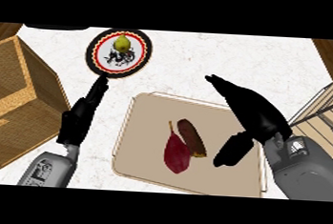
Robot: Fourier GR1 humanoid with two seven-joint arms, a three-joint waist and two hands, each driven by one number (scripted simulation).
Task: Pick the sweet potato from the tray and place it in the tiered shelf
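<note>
- The sweet potato (176, 152) lies on the beige tray (145, 165), near its middle, with a smaller brown piece (192, 137) touching its upper right side.
- Its long axis runs nearly up and down the view, the thin tip pointing away from the robot.
- The right hand (250, 119) hangs over the tray's right part, fingers straight, thumb hanging down just right of the brown piece, holding nothing.
- From that hand the sweet potato lies to the left and a little nearer the robot.
- The left hand (81, 119) is off the tray's left edge, fingers straight and empty, so I'd judge the right better placed.
- The wire shelf (324, 117) stands at the right edge, on the right hand's side.
</note>
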